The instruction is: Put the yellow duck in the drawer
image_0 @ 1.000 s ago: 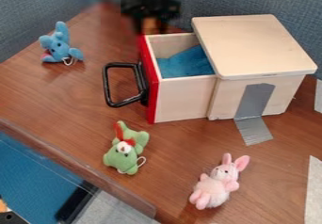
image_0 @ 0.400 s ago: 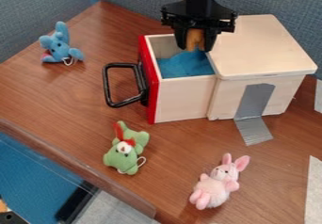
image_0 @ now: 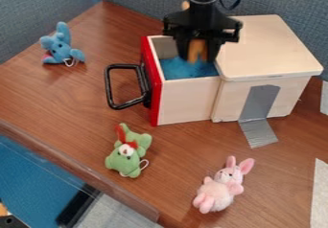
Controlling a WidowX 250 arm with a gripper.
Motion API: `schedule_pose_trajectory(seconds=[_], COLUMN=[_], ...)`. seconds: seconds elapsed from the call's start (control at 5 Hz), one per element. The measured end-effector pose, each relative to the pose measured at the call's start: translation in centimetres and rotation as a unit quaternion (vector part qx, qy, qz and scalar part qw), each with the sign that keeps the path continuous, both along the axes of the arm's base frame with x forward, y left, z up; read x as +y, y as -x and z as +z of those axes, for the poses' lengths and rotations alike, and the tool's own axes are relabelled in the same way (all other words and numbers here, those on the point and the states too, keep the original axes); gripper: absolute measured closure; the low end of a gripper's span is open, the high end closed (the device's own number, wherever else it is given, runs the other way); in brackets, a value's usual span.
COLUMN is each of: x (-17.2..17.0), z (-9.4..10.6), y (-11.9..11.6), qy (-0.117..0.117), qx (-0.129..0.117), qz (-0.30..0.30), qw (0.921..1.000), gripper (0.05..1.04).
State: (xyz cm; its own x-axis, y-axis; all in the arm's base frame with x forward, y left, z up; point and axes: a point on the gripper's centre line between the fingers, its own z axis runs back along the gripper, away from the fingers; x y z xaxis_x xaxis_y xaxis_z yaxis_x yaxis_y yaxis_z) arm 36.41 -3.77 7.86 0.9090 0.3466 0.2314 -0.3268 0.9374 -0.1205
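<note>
Through the camera view, reading it as a clock with 12 at the top, I have the black two-finger hand (image_0: 198, 57) near 1 o'clock, pointing down into the open pale-wood drawer with the red front (image_0: 186, 100). Its fingers stand a little apart, clamped on an orange-yellow soft toy, the duck (image_0: 196, 49). I can make out just a patch of it between them, low over the crumpled blue cloth (image_0: 182, 71) lining the drawer. I can't tell from here whether duck and cloth touch.

The drawer juts toward 9 o'clock from its pale wooden box with a flat, rounded-corner lid (image_0: 266, 52), and its black, squared loop handle (image_0: 109, 85) sticks out on that same side. A strip of grey tape (image_0: 259, 107) runs down the box's near side onto the brown wood-grain desk (image_0: 70, 97), around 3 to 4 o'clock.

Out on the desk, I see a small blue plush toy with a white cord loop (image_0: 59, 49) at 10 o'clock, well apart from the drawer. At 7 o'clock lies a green plush toy with red trim and a white muzzle (image_0: 128, 155), below the handle. At 5 o'clock there's a pink plush rabbit with upright ears (image_0: 219, 188). Blue-grey fabric panels (image_0: 134, 4) stand behind the desk.
</note>
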Motion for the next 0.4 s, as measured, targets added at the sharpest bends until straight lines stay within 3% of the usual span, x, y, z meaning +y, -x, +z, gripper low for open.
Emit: schedule_pose_trajectory(seconds=[0.2,0.4], x=[0.5,1.9], z=[-0.3,-0.4], y=[0.5,1.1], qy=[-0.003,-0.005], qx=[0.010,0.017], qz=[0.007,0.029], qw=[0.9999,0.9994], gripper=[0.542,0.461])
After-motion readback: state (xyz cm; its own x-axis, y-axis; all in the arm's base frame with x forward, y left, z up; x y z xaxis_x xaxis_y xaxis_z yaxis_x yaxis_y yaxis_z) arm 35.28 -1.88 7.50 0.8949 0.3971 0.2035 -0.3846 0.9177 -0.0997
